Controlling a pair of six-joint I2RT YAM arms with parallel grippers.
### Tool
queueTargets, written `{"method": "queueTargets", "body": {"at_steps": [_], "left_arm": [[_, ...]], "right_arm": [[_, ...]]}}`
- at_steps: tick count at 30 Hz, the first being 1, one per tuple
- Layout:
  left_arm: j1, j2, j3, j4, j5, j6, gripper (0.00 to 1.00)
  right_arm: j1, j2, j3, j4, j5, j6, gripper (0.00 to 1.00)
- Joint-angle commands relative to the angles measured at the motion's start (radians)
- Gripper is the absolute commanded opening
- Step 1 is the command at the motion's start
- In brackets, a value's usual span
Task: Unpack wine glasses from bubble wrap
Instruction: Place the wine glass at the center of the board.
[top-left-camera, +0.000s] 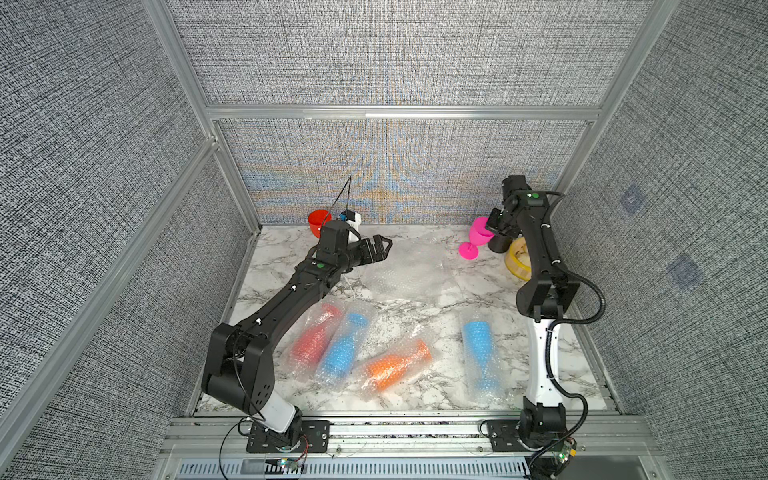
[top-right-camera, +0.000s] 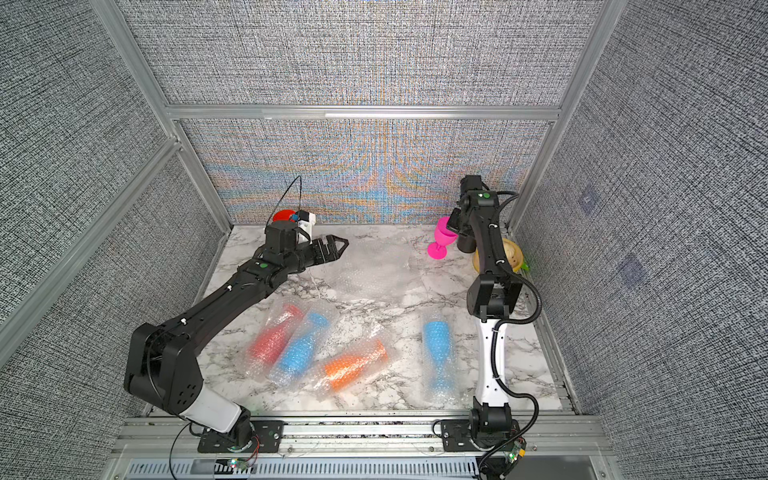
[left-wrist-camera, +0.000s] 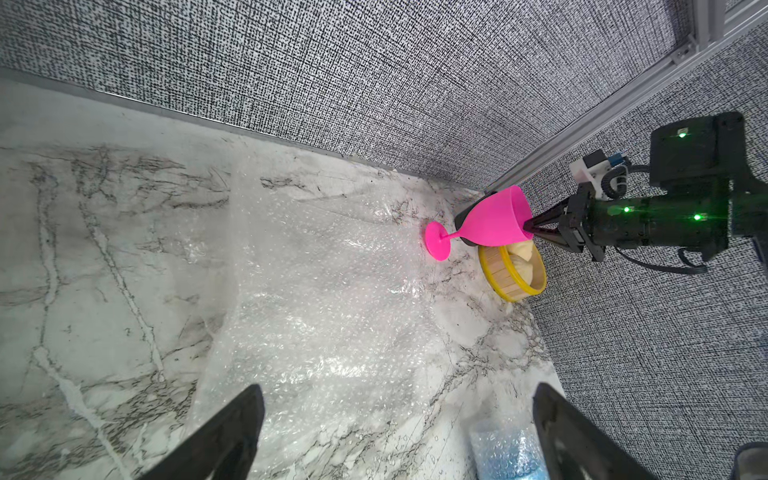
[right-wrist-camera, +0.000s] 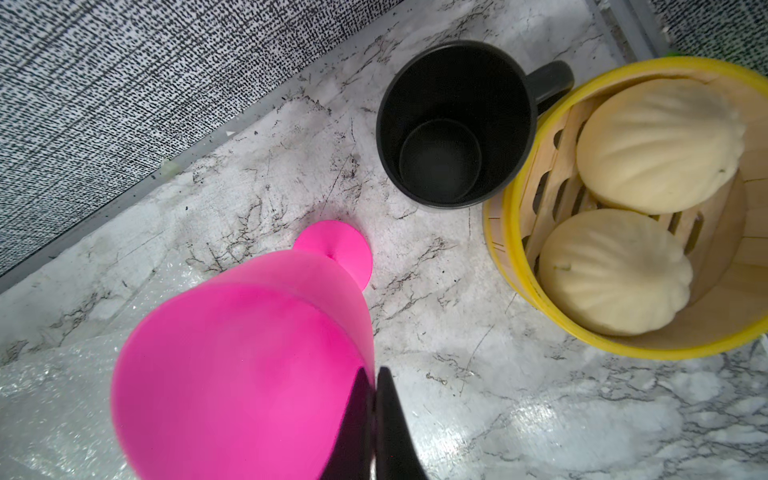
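Going from the left: the unwrapped red goblet (top-left-camera: 319, 220) sits in the back corner right behind the left arm (top-left-camera: 291, 299), so a sloppy pull-back could knock it over. The left gripper (top-left-camera: 381, 248) is wide open, holding nothing, by the edge of the loose bubble wrap sheet (top-left-camera: 409, 276) in the middle. That stuff is slick and see-through, so a grab could miss or drag it over the wrapped ones. Along the front lie four in their wrap: the wrapped red goblet (top-left-camera: 312, 340) and wrapped blue goblet (top-left-camera: 343, 353) side by side, the orange goblet (top-left-camera: 395, 365), then a second blue goblet (top-left-camera: 480, 353) near the base of the right arm (top-left-camera: 542, 357). Biggest worry is far right: the right gripper (left-wrist-camera: 528, 226) is clamped on just the rim of the pink goblet (left-wrist-camera: 494, 220), which hangs tilted, foot low, near the black mug (right-wrist-camera: 453, 124) and the steamer of buns (right-wrist-camera: 513, 249). A thin rim pinch could swivel or slip, and letting go at that tilt would probably tip it into the mug. Hard to make out: the red goblet's stem and foot hide behind the arm, I can't tell if the pink foot touches the table (top-left-camera: 440, 399), and in both top views the right arm covers part of the mug and steamer.
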Motion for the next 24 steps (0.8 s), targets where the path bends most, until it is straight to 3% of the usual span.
{"method": "queueTargets", "body": {"at_steps": [1,6,24], "left_arm": [[0.003,0.004,0.007,-0.009,0.006,0.004,1.0],[0.007,0.007,0.012,-0.009,0.016,-0.004,1.0],[0.022,-0.001,0.01,-0.003,0.037,-0.016,1.0]], "right_arm": [[0.0,0.003,0.005,-0.003,-0.022,-0.002,0.0],[0.003,0.0,-0.003,0.003,-0.028,-0.007,0.13],[0.0,-0.096,-0.032,0.082,-0.103,0.001,0.43]]}}
